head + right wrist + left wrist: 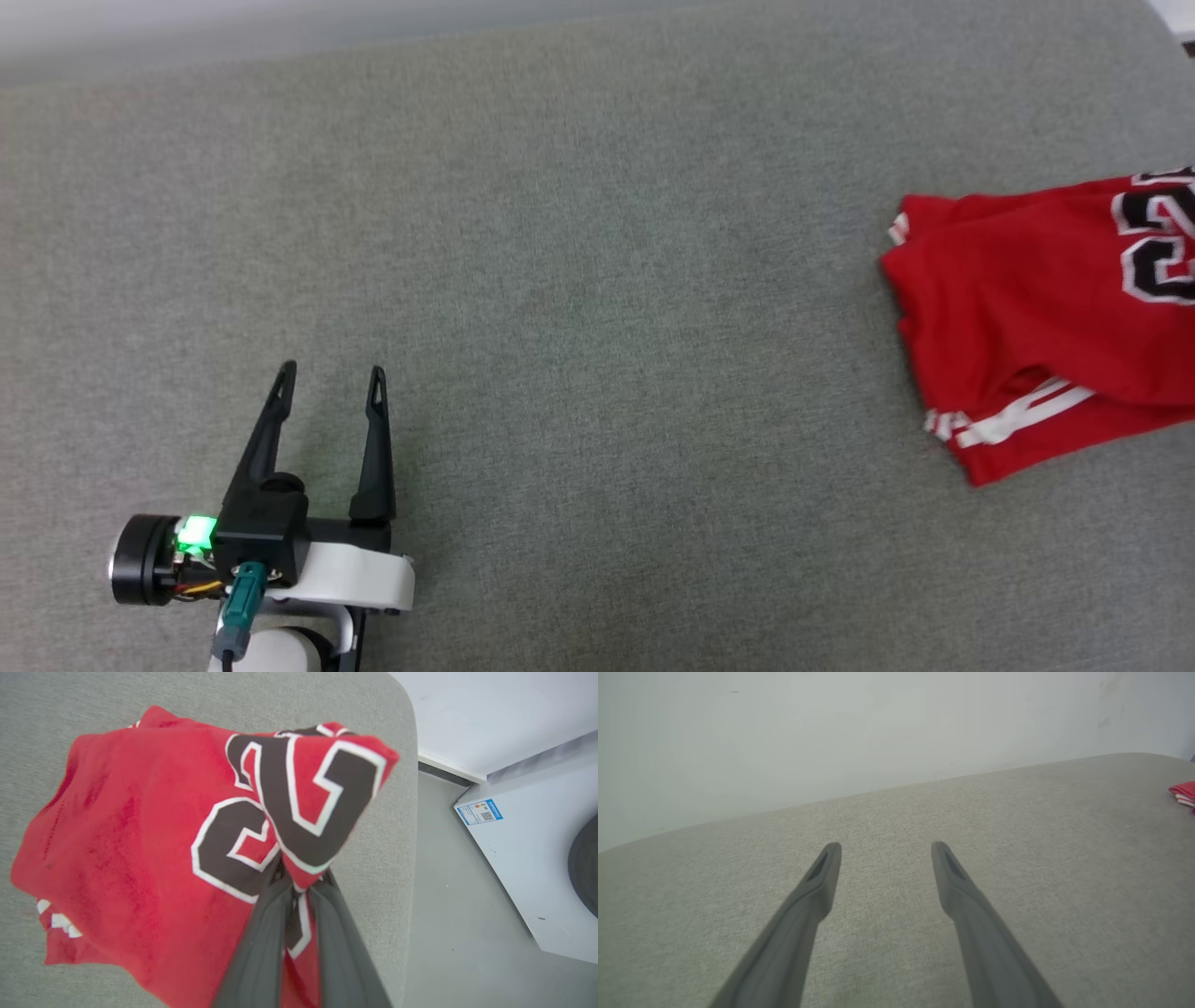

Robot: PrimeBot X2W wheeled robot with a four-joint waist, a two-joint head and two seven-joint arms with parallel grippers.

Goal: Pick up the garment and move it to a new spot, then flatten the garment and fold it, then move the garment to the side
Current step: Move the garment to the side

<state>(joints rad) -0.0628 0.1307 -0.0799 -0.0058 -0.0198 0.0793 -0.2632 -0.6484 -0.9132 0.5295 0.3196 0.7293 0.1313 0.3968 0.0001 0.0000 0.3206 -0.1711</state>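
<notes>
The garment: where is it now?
The garment is at the far right of the grey surface in the head view, well apart from the open left gripper; the right gripper is shut on a fold of it.

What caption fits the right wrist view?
Right end effector pinching a fold of the red jersey over the grey fabric surface.

The garment (117, 835) in my right pincer (301, 882) is red, its numerals (289, 812) black with white edges, its trim (58, 919) striped red and white. My fingers (261, 952) are dark grey. Beneath them the fabric surface (233, 690) is mottled grey; rightward, a white box (523, 868).
</notes>
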